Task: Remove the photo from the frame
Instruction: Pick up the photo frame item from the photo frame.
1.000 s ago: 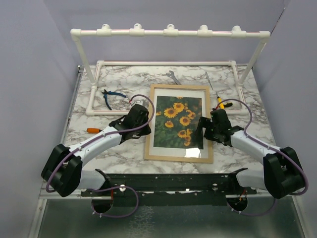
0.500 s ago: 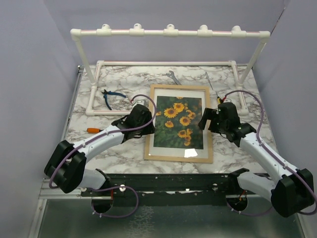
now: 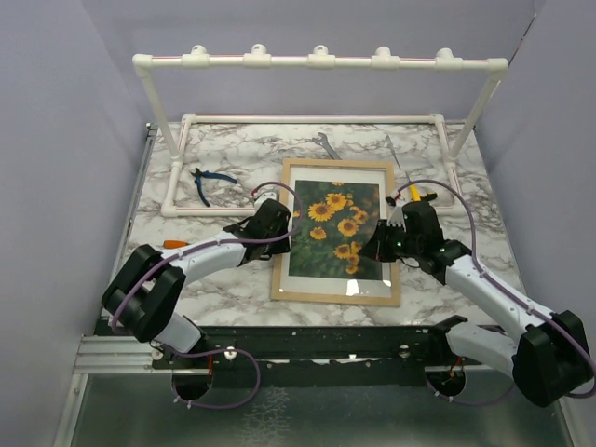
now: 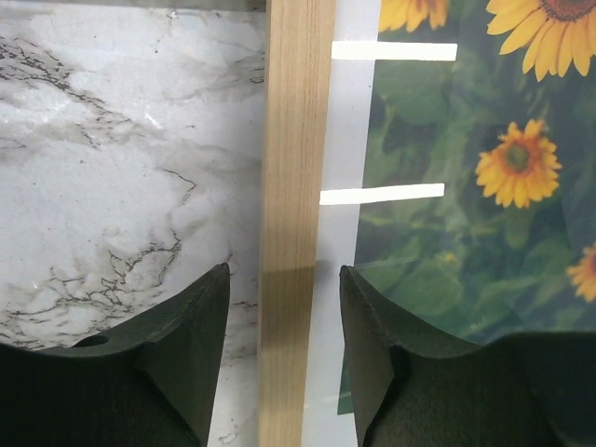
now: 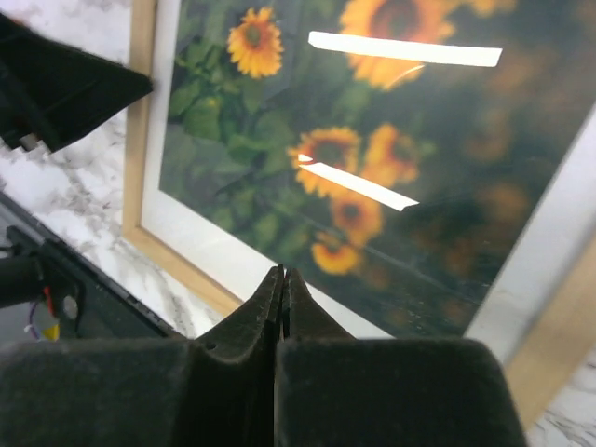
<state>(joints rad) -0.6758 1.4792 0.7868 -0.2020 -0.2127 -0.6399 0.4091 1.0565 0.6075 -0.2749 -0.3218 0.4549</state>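
The frame [image 3: 337, 164] lies flat and face up in the middle of the marble bench [image 3: 223, 291], its thin light-wood edging enclosing a white mat [image 3: 337, 287]. The photo [image 3: 333, 233] of yellow sunflowers sits inside the frame on that mat, with white border showing around it, and strips of light glare across its glossy surface. The left gripper [image 4: 284, 271] is at the frame's left side, partly open. Its fingers straddle the wooden rail, one over the bare marble and the other over the mat and the photo's edge, with a gap either side of the wood, so it holds nothing. The right gripper [image 5: 282, 275] is low over the photo's right part with its fingers pressed tight together. Whether the print's edge is nipped between them cannot be told. Behind the frame stands a white pipe rack [image 3: 319, 61], and within its base lie blue-handled pliers [image 3: 212, 179] to the left of the frame.
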